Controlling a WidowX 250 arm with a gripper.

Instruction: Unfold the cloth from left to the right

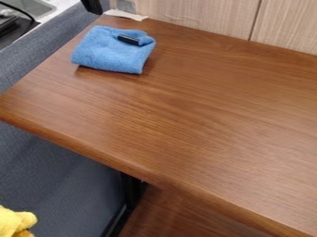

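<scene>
Cloth (111, 53) of soft, fuzzy blue pile lies folded into a thick, rounded bundle on the far left of the table (186, 115), with a small, dark, oblong piece (129, 40) on its upper right part. The tabletop is smooth brown wood with fine streaked grain and a rounded near edge. Just at the top edge of the view, far and left of the cloth, hangs a narrow black part of the gripper (93, 6), slanted and apart from the cloth; whether the claw is released or clenched, I cannot tell. Close to it, a pale, ragged-edged strip (127, 15) lies along the table's far left corner, by pale wood-grain panels (198, 14). Further left, past a woven blue-grey fabric surface (37, 60), is a shallow grey metal basin (31, 5), its contents too cut off to make out, with a dark object (9, 25) beside it. Fluffy yellow material (14, 222) bulges in at the near left, and a black support (130, 190) stands below the table's near edge.
</scene>
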